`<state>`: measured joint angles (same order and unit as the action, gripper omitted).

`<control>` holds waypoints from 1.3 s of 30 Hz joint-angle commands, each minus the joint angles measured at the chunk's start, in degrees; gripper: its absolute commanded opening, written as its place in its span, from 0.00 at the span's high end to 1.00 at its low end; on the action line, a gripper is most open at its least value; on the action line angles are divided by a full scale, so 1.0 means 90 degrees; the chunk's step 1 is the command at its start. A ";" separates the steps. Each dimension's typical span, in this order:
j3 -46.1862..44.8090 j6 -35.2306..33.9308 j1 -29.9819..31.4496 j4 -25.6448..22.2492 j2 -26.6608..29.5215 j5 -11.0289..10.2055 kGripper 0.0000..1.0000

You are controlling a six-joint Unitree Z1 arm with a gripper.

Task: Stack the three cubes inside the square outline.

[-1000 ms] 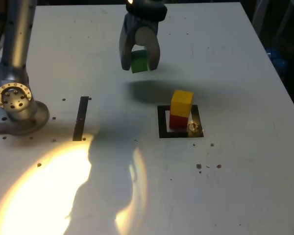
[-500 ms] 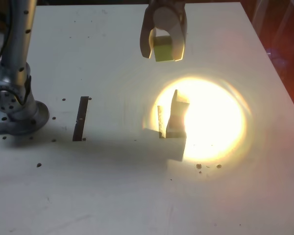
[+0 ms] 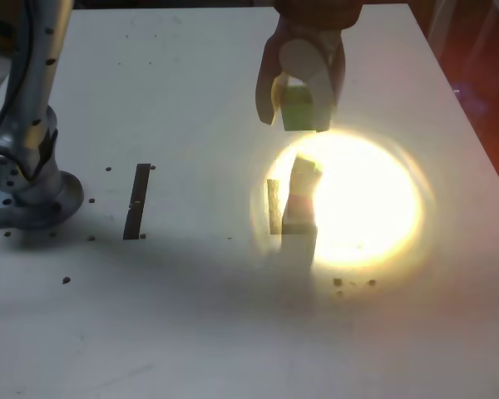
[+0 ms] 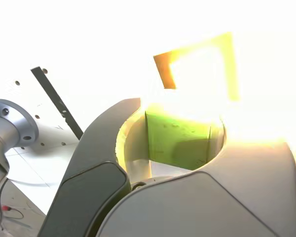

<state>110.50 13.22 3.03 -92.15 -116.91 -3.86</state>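
Gripper [image 3: 298, 108]: clamped on green cube [image 3: 298, 109], at 12 o'clock of two-cube stack [image 3: 300, 199].
Risk: glare could hide misalignment, toppling stack.

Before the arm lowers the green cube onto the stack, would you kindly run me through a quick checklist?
1. Green cube gripped in the hand: ok.
2. Cube clear of the table, in the air: ok.
3. Stack standing in the square outline: ok, though glare washes it out.
4. Stack's top face free: cannot tell, glare.
5. Cube centred over the stack: cannot tell; it looks near, slightly behind.
6. Dark strip away from the path: ok.
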 commanded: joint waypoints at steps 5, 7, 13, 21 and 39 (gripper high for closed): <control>0.0057 -0.0116 0.0221 -0.0083 -0.0174 0.0046 0.76; 0.0062 -0.0128 0.0251 -0.0080 -0.0216 0.0074 0.76; 0.0083 -0.0142 0.0321 -0.0066 -0.0318 0.0134 0.76; 0.0123 -0.0154 0.0376 -0.0036 -0.0411 0.0183 0.76; 0.0024 -0.0122 0.0415 0.0082 -0.0559 0.0272 0.00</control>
<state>110.78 12.01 6.64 -91.02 -121.71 -1.43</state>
